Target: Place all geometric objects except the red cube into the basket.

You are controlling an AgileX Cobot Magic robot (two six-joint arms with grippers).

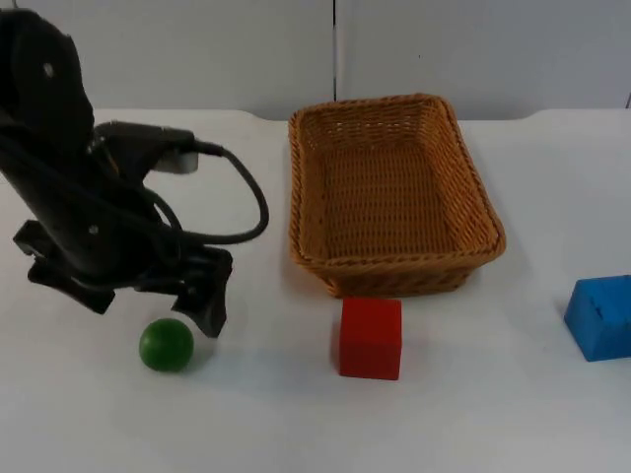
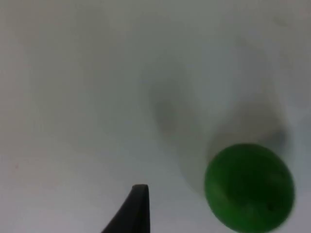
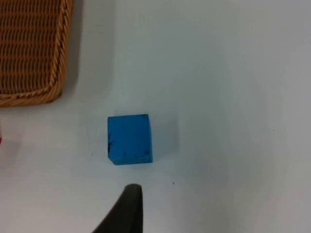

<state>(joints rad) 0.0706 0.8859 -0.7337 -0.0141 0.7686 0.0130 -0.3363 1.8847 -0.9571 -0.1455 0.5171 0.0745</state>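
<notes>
From the top, the left tool hangs low over the white surface, just beside and above the green ball, which sits loose on the surface, well apart from the basket; this tool's fingers are apart. The red cube stays out, near the basket's front wall, and the blue cube lies far right. In the left wrist view, the ball sits off to one side of the fingertip, so the tool should centre over it before descending and close gently, since a ball rolls easily. In the right wrist view, the right arm waits above the blue cube, beside the basket corner.
</notes>
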